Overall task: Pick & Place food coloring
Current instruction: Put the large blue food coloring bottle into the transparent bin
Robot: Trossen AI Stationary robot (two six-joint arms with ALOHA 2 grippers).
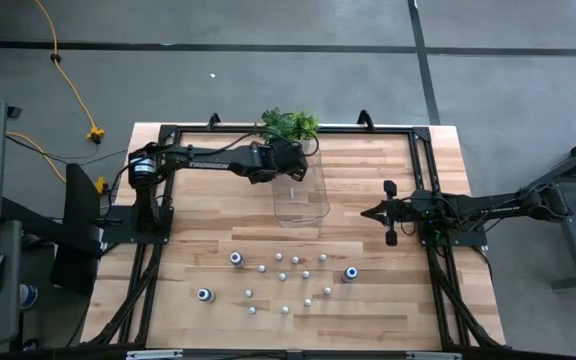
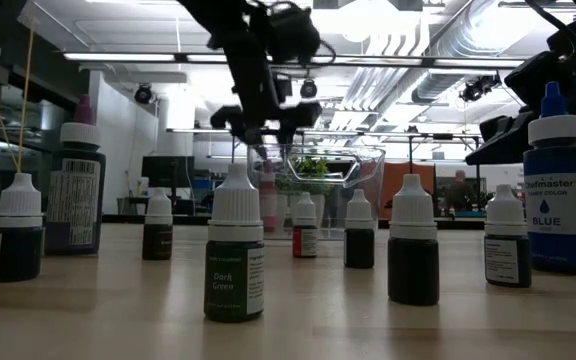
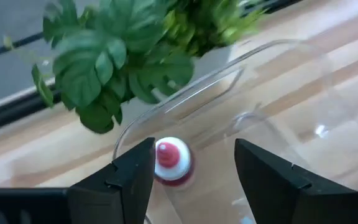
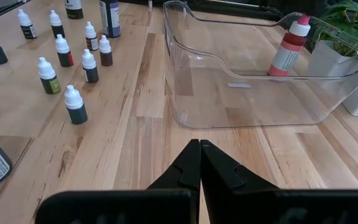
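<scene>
A red food coloring bottle with a pink-and-white top stands upright on its base in the far corner of the clear tray. My left gripper hangs open above that bottle, its fingers on either side of the top and clear of it. The other food coloring bottles stand upright on the near part of the table; they include a few bigger ones, such as a blue one. My right gripper is shut and waits right of the tray.
A green leafy plant in a white pot stands at the far edge, right behind the tray's far wall and close to my left gripper. A black frame runs along the table's edges. Bare wood lies between the tray and the bottles.
</scene>
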